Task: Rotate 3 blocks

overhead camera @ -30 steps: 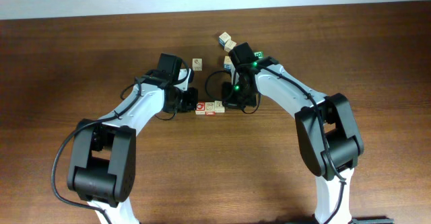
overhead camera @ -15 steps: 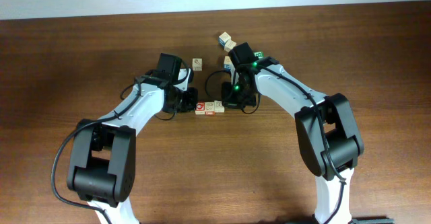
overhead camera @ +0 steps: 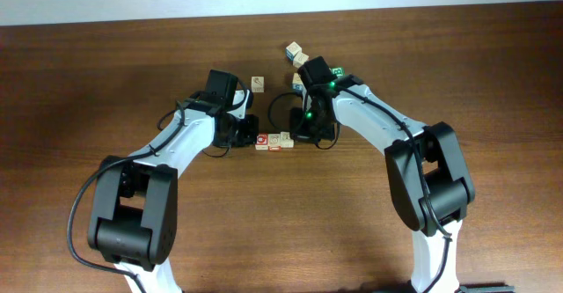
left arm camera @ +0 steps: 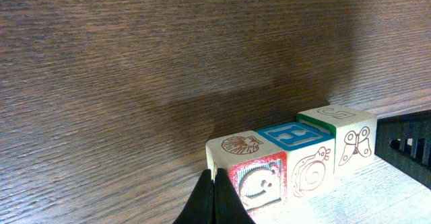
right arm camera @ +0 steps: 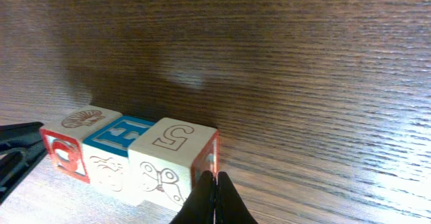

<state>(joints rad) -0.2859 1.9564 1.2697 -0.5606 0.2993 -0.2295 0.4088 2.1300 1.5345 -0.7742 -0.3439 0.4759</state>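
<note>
Between the two arms' pinched-shut jaws, three blocks [overhead camera: 274, 141] are sitting edge to edge in a row on the table [overhead camera: 281, 223]. Both grippers are holding nothing. The left gripper [left arm camera: 215, 197] is pointing at the near corner of the red-faced block [left arm camera: 252, 180] just ahead of its tips, and the right gripper [right arm camera: 215, 198] at the red-edged corner of the numbered block [right arm camera: 172, 158] ahead of its own. Turning the row cleanly is likely calling for slow, low, off-centre pushes from opposite ends, so the blocks are pivoting together rather than splitting apart.
</note>
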